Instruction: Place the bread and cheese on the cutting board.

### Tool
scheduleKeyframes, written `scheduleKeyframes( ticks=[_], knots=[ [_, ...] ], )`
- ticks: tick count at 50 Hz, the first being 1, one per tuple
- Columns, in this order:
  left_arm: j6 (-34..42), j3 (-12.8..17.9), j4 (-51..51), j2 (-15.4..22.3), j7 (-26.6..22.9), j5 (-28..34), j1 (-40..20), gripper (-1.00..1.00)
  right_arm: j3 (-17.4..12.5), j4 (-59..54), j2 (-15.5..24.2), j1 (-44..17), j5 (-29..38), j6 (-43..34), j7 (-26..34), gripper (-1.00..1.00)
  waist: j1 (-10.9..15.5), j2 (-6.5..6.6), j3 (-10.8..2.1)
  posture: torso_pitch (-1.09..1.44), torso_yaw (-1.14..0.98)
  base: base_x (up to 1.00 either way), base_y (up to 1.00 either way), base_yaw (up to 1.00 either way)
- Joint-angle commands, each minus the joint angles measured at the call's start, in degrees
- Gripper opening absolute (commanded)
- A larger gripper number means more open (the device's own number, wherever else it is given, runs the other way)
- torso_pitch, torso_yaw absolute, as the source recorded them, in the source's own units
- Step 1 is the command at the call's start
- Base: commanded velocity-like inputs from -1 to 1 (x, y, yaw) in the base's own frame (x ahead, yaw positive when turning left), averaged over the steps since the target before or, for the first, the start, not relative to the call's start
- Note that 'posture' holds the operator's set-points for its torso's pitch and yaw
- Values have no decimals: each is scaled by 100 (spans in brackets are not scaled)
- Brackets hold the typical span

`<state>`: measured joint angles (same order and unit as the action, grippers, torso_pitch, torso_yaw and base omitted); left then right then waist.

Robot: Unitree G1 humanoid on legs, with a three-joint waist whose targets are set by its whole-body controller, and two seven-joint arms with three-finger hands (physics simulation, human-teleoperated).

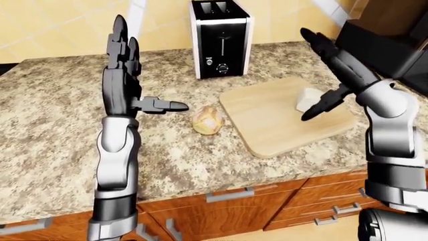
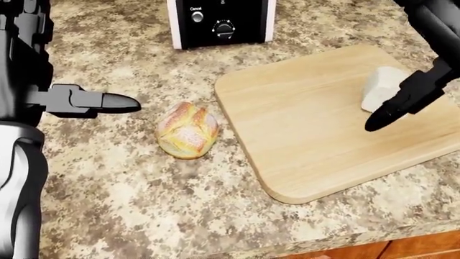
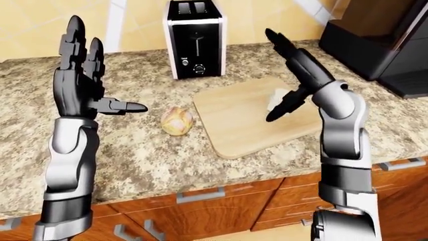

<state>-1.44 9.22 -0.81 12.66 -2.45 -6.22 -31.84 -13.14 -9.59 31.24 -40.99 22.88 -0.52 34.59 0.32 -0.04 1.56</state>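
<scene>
A round golden bread roll [image 2: 187,130] lies on the granite counter just left of the wooden cutting board [image 2: 309,124]. A pale wedge of cheese [image 2: 382,86] rests on the board's right part. My right hand [image 1: 331,65] is open and raised above the board, its thumb [image 2: 399,105] hanging over the cheese without gripping it. My left hand [image 1: 127,70] is open and upright, left of the bread, its thumb [image 2: 90,102] pointing toward the roll, apart from it.
A black and white toaster [image 1: 221,37] stands on the counter above the board. A dark appliance [image 3: 381,45] sits at the right edge of the right-eye view. Wooden drawers [image 1: 227,206] with metal handles run below the counter edge.
</scene>
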Motion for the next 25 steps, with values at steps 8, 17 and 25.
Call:
scheduleKeyframes(
  ticks=[8, 17, 25],
  knots=[
    [-89, 40, -100, 62, 55, -52, -237, 100, 514, 881, -702, -664, -60, -610, 398, 100, -14, -38, -119, 0, 0, 0, 0, 0],
    [-125, 27, -52, 71, 66, -49, -249, 100, 688, 793, -1169, -567, 29, -406, 437, 100, 1, -18, -124, 0, 0, 0, 0, 0],
    [-149, 48, -34, 92, 32, -69, -238, 100, 865, 218, -1527, -728, -75, 5, 341, 100, -12, 41, -127, 0, 0, 0, 0, 0]
  ],
)
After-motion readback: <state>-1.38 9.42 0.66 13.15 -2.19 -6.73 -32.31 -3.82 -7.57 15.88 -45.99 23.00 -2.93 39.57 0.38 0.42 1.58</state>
